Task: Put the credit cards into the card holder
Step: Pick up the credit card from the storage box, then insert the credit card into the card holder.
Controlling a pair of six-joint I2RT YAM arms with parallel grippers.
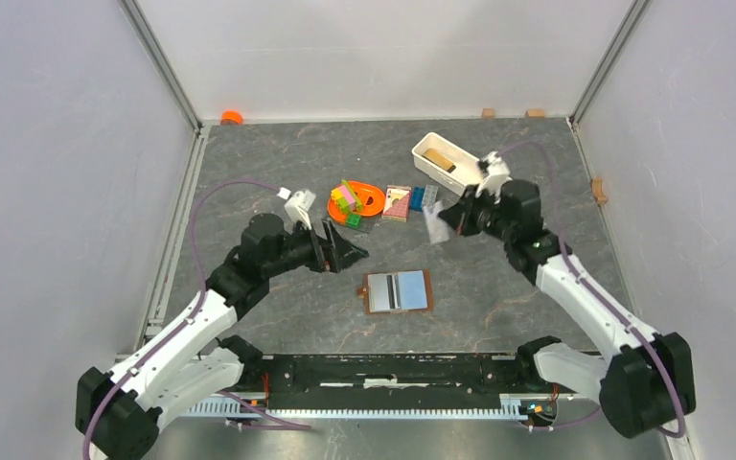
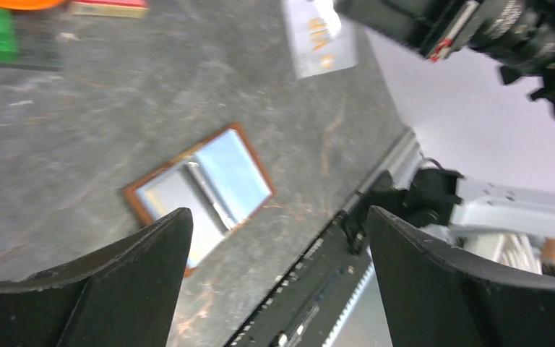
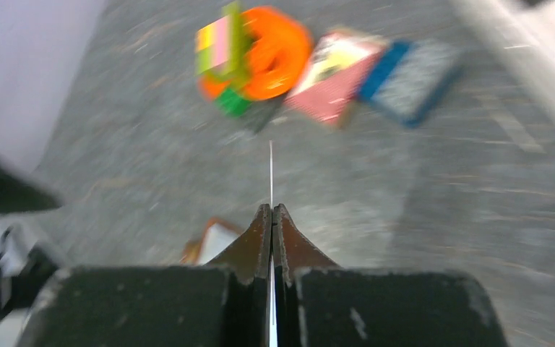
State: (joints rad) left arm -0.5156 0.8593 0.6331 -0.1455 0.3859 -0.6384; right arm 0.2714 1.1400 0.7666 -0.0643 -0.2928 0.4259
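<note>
The card holder (image 1: 396,291) lies open on the table between the arms, brown-edged, with light blue cards in its two halves. My right gripper (image 1: 448,218) hangs above the table to its upper right, shut on a pale credit card (image 1: 435,226). In the right wrist view that card (image 3: 271,170) shows edge-on as a thin white line sticking out of the closed fingertips (image 3: 272,211). My left gripper (image 1: 347,251) is open and holds nothing, a little left of and above the holder. The left wrist view shows the holder (image 2: 199,189) and the held card (image 2: 318,36).
An orange ring with coloured bricks (image 1: 359,201), a pink patterned block (image 1: 398,202) and blue bricks (image 1: 422,196) lie behind the holder. A white tray (image 1: 431,163) stands at the back right. The arms' base rail (image 1: 383,369) runs along the near edge.
</note>
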